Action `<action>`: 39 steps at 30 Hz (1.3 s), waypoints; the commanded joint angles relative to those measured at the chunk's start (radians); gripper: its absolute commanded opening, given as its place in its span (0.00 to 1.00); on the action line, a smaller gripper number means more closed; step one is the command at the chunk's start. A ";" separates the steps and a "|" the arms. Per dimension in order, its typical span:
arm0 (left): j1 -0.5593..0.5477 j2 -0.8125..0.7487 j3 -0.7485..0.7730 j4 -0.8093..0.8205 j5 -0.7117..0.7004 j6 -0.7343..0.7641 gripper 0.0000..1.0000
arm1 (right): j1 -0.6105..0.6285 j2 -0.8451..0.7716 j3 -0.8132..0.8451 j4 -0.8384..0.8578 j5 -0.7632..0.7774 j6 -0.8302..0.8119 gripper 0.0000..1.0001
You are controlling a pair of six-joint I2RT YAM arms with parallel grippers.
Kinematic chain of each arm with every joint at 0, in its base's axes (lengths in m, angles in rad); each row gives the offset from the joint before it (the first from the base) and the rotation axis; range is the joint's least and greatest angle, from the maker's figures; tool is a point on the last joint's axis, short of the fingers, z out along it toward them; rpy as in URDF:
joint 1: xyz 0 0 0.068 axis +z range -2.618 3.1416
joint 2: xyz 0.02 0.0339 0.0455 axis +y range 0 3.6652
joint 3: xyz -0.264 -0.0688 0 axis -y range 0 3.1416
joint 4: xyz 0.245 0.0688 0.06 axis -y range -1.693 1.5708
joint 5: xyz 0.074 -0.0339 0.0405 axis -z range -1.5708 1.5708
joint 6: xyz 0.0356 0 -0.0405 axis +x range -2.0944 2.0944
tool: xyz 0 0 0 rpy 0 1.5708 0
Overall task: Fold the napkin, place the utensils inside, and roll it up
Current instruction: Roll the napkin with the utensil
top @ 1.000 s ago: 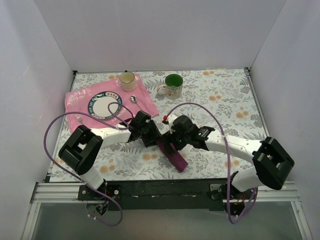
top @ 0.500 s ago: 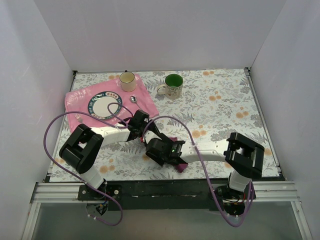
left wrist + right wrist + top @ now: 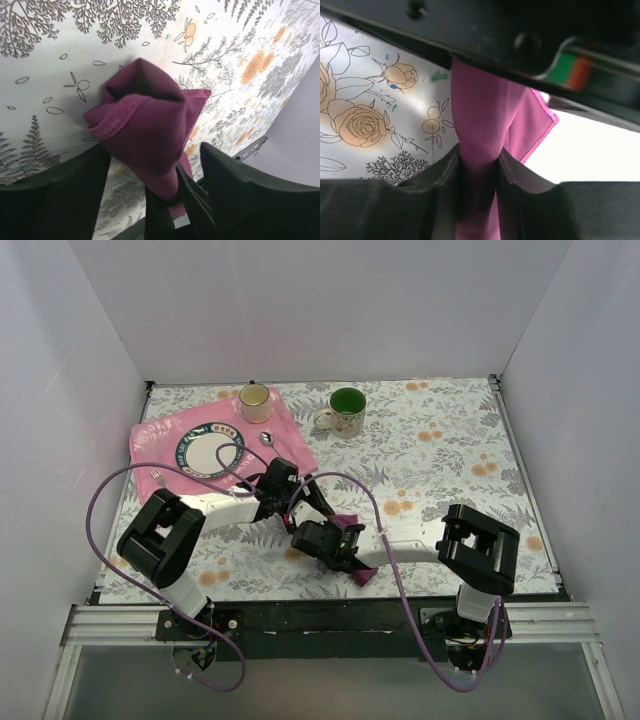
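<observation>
The dark purple napkin is bunched into a raised lump on the floral table, between the two arms near the front. My right gripper is shut on a fold of it; its dark fingers show in the left wrist view clamping the cloth from below. My left gripper is open, one finger on each side of the lump, and does not pinch it. The spoon lies on the pink mat beside the plate. The fork lies at the mat's left edge.
A blue-rimmed plate sits on the pink mat with a yellow cup behind it. A green mug stands at the back centre. White walls close in three sides, and purple cables arch over both arms.
The right arm has turned and lowered at the front centre and its gripper has closed on the napkin. The left gripper's jaws have spread. The napkin has gone from a long strip to a bunch.
</observation>
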 commanded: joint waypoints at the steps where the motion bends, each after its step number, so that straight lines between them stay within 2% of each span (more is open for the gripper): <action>1: 0.014 -0.028 -0.041 -0.108 -0.057 0.065 0.78 | -0.035 -0.061 -0.055 0.062 -0.120 0.028 0.35; 6: 0.029 -0.131 -0.094 -0.094 -0.072 0.059 0.86 | -0.130 -0.122 -0.126 0.152 -0.309 0.059 0.35; 13: 0.026 -0.143 -0.108 -0.019 -0.024 0.027 0.89 | -0.341 -0.223 -0.265 0.351 -0.762 0.128 0.35; 16: -0.001 -0.127 -0.085 -0.018 -0.040 0.031 0.91 | -0.404 -0.207 -0.287 0.391 -0.905 0.159 0.34; 21: -0.035 -0.059 -0.029 -0.033 -0.069 0.004 0.92 | -0.500 -0.171 -0.357 0.568 -1.116 0.229 0.34; 26: -0.069 0.027 0.037 -0.114 -0.109 -0.035 0.89 | -0.587 -0.090 -0.417 0.733 -1.326 0.332 0.34; 28: -0.087 0.050 0.061 -0.171 -0.179 -0.053 0.86 | -0.615 -0.047 -0.433 0.845 -1.408 0.366 0.39; 31: -0.095 0.073 0.064 -0.190 -0.236 -0.068 0.77 | -0.633 0.010 -0.443 0.936 -1.459 0.421 0.41; 35: -0.095 0.111 0.069 -0.203 -0.247 -0.044 0.67 | -0.641 0.031 -0.428 0.922 -1.458 0.420 0.41; 39: -0.095 0.102 0.032 -0.188 -0.245 -0.038 0.61 | -0.642 -0.010 -0.370 0.723 -1.379 0.315 0.41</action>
